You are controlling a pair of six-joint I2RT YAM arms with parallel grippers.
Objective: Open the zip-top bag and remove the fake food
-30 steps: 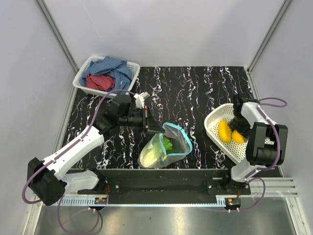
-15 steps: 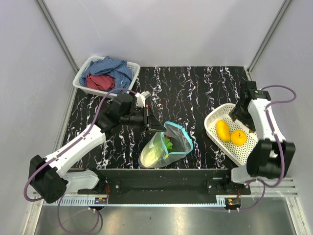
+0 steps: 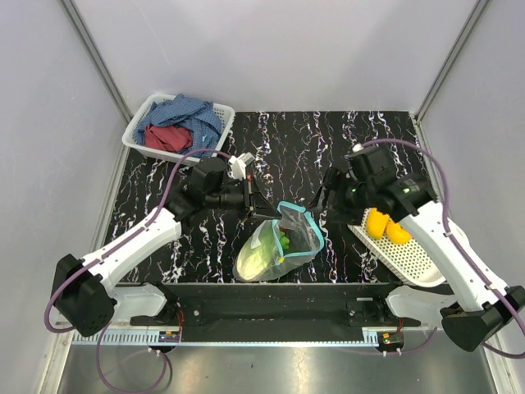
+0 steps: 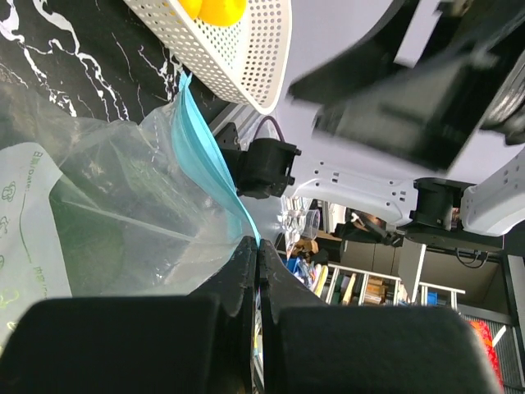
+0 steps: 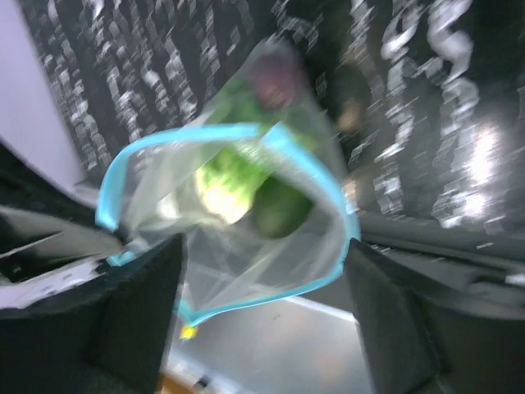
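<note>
The zip-top bag (image 3: 277, 244) lies near the table's front, its teal mouth (image 5: 221, 139) held wide. My left gripper (image 3: 262, 213) is shut on the teal strip (image 4: 215, 164), lifting that edge. Inside the bag I see fake food: light-green lettuce (image 5: 223, 176), a dark green piece (image 5: 280, 209) and a dark purple piece (image 5: 275, 72). My right gripper (image 3: 323, 202) hangs open just right of the bag's mouth, with nothing between its fingers (image 5: 135, 316). A long yellow-orange fruit and a round orange one lie in the white oval basket (image 3: 410, 258).
A white rectangular basket (image 3: 135, 135) with blue and red cloths stands at the back left. The oval basket sits at the table's right edge, close to the right arm. Grey walls close in the table on three sides.
My right arm has swung left from over the oval basket to the bag's mouth, leaving the fruits in the basket. The left gripper keeps its hold on the bag's rim.
</note>
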